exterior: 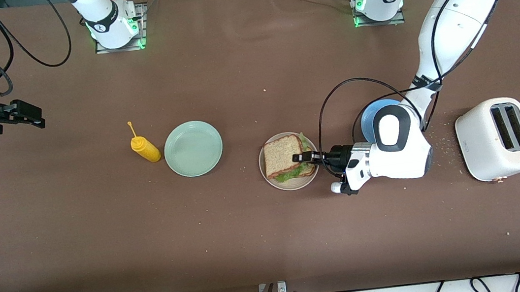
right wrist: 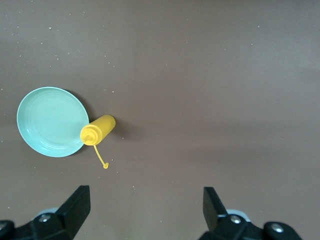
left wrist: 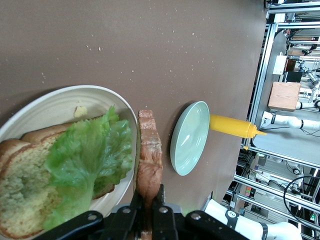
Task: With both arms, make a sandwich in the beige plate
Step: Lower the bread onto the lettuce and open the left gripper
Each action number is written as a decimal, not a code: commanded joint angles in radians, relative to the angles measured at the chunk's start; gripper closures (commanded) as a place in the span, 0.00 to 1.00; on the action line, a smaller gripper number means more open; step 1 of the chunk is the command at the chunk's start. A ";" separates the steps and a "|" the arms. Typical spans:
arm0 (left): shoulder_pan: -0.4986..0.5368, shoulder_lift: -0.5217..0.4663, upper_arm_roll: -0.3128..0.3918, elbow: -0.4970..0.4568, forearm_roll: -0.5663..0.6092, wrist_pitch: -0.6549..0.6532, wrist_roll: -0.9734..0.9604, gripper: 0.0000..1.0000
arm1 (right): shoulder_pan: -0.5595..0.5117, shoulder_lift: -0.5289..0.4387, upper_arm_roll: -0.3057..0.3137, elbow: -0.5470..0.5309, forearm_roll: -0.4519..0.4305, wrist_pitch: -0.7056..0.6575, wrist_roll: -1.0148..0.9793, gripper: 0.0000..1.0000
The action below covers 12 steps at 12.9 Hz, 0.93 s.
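- Front view: top bread slice (exterior: 283, 156) is held at its edge by the left pincer (exterior: 305, 157), closed on it, over the lettuce (exterior: 293, 174) on the beige plate (exterior: 275, 183); the right pincer (exterior: 21, 117) waits open near its end of the table (exterior: 272, 243).
- Left wrist view: slice is seen edge-on, tilted; it is best lowered flat and squared over the bottom slice (left wrist: 20, 185) before release.
- Right wrist view: mint-green plate (right wrist: 50, 121) and yellow bottle (right wrist: 98, 130) are shown, close together.
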 commanded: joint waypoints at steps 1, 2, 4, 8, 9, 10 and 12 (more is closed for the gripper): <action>0.004 -0.008 0.014 -0.006 -0.018 0.007 0.080 0.00 | -0.005 0.011 0.001 0.014 0.006 0.000 0.004 0.00; 0.004 -0.006 0.023 -0.006 -0.020 0.007 0.129 0.00 | -0.005 0.011 0.001 0.014 0.006 0.000 0.004 0.00; 0.000 -0.009 0.043 -0.006 -0.018 0.006 0.174 0.00 | -0.003 0.011 0.001 0.014 0.006 0.000 0.004 0.00; 0.009 -0.026 0.043 -0.003 0.067 0.001 0.174 0.00 | -0.003 0.011 0.001 0.014 0.006 0.000 0.002 0.00; 0.011 -0.037 0.043 -0.003 0.083 -0.005 0.172 0.00 | -0.005 0.011 0.001 0.014 0.008 0.000 0.002 0.00; 0.012 -0.040 0.043 -0.003 0.095 -0.010 0.172 0.00 | -0.003 0.011 0.001 0.014 0.006 0.000 0.002 0.00; 0.014 -0.060 0.043 0.000 0.155 -0.017 0.172 0.00 | -0.005 0.011 0.003 0.014 0.008 0.000 0.002 0.00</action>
